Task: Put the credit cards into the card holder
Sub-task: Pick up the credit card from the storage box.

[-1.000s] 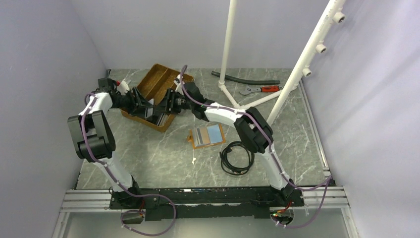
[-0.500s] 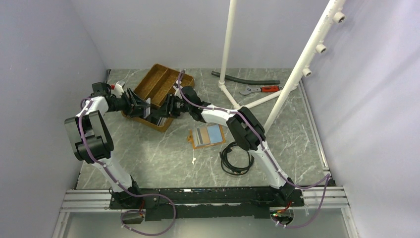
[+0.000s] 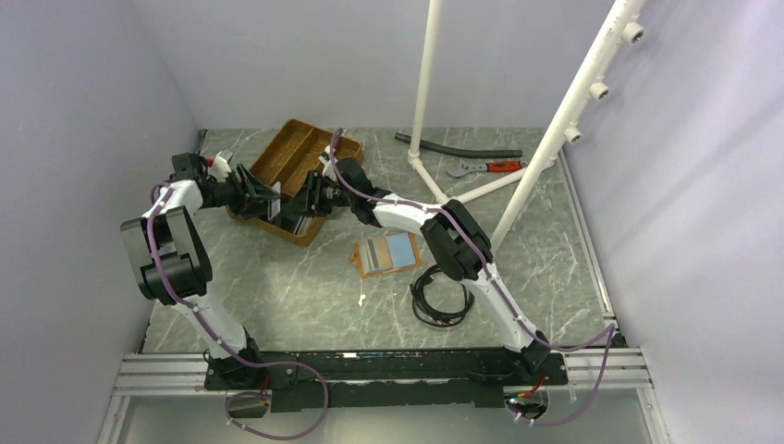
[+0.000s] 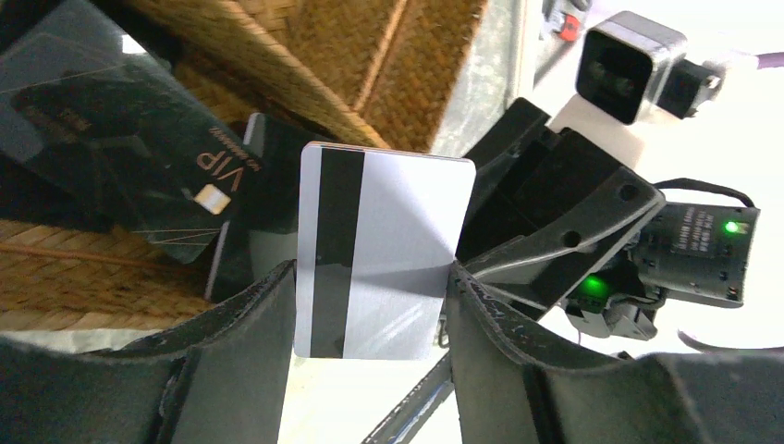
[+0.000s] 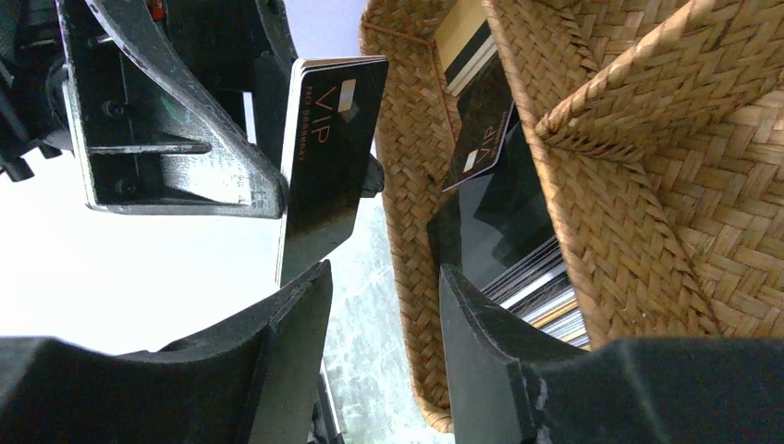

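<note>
My left gripper (image 4: 370, 277) is shut on a credit card (image 4: 388, 231), whitish-grey with a black stripe, clamped edge to edge between both fingers. In the right wrist view the same held card (image 5: 333, 139) shows a dark VIP face. My right gripper (image 5: 384, 273) is open just below it, with only table and tray rim between its fingers. Both grippers meet over the tray's near end, left gripper (image 3: 266, 198) facing right gripper (image 3: 296, 205). More credit cards (image 5: 504, 222) lie in the tray. The orange card holder (image 3: 388, 252) lies open on the table, its pale blue pockets up.
The brown woven tray (image 3: 294, 148) stands at the back left. A coiled black cable (image 3: 442, 296) lies right of the card holder. A white pipe stand (image 3: 425, 92), a black hose (image 3: 458, 148) and a red-handled wrench (image 3: 490, 167) are at the back right.
The left gripper has stayed almost still with the card. The right gripper has lowered a little at the tray's near end.
</note>
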Action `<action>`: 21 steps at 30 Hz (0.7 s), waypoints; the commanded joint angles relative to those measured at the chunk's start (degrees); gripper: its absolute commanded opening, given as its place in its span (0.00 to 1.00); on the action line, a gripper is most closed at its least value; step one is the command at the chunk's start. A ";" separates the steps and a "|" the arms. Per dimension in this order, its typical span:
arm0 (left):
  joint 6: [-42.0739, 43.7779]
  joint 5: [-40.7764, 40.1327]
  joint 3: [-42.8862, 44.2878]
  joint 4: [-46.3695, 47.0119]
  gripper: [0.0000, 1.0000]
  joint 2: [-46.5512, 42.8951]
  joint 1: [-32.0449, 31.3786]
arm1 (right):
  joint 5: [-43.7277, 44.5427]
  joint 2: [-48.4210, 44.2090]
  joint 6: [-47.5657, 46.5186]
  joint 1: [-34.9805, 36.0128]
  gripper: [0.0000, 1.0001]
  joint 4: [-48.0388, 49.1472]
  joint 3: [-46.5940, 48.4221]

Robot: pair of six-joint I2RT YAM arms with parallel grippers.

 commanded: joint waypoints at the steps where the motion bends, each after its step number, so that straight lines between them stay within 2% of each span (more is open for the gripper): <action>1: 2.19 -6.37 0.98 -1.23 0.26 -3.28 0.24 | -0.16 1.51 1.80 -0.30 0.48 0.34 2.84; 6: 1.55 -1.91 0.81 -0.15 0.25 -1.46 0.20 | -1.84 1.64 4.96 -0.30 0.46 8.85 0.22; 10: 1.12 -0.42 1.06 -0.29 0.25 0.13 0.29 | -3.26 0.56 7.43 -0.42 0.53 15.37 -2.63; 13: 0.74 0.28 0.66 0.31 0.25 0.17 0.23 | -4.09 0.74 7.55 -0.39 0.56 15.09 -1.31; 21: 0.79 0.71 0.53 0.39 0.24 0.17 0.24 | -5.05 1.82 10.80 -0.41 0.56 18.70 -1.46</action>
